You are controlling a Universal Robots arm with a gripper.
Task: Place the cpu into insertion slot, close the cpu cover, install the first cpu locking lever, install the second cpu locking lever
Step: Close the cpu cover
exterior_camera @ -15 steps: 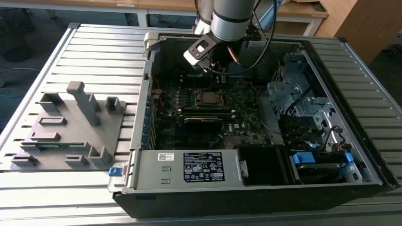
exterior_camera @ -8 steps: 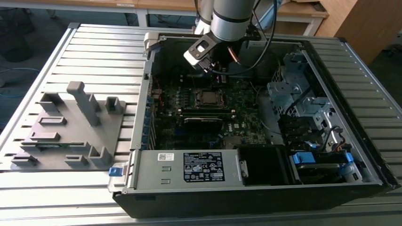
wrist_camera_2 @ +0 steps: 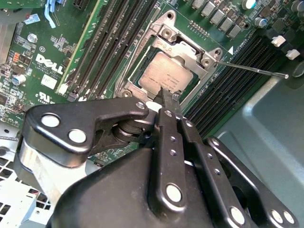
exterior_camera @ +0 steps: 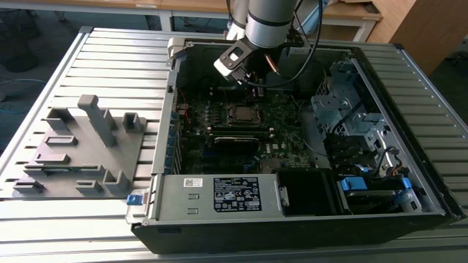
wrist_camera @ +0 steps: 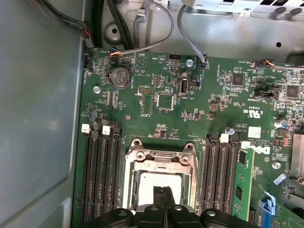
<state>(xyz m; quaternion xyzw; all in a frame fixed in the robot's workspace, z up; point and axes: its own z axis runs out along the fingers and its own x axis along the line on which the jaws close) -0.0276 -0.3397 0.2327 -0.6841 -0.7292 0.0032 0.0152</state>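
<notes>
The cpu (wrist_camera_2: 164,73) lies flat in the insertion slot (exterior_camera: 241,113), its dull silver face up. The silver cpu cover (wrist_camera_2: 190,51) is folded down around its edges. In the first wrist view the cpu (wrist_camera: 159,186) sits inside the cover frame (wrist_camera: 161,160). My gripper (wrist_camera_2: 167,97) is shut with nothing in it, its thin tips just over the cpu's near edge, and I cannot tell whether they touch. The same gripper (wrist_camera: 162,190) shows over the chip, and hangs from the arm above the board (exterior_camera: 245,79). A thin locking lever (wrist_camera_2: 251,69) sticks out sideways from the socket corner.
The motherboard lies inside an open computer case (exterior_camera: 409,71). Black memory slots (wrist_camera: 102,175) flank the socket on both sides. A power supply (exterior_camera: 219,194) and drive cages (exterior_camera: 351,109) crowd the case. A grey parts fixture (exterior_camera: 80,148) stands at the exterior view's left.
</notes>
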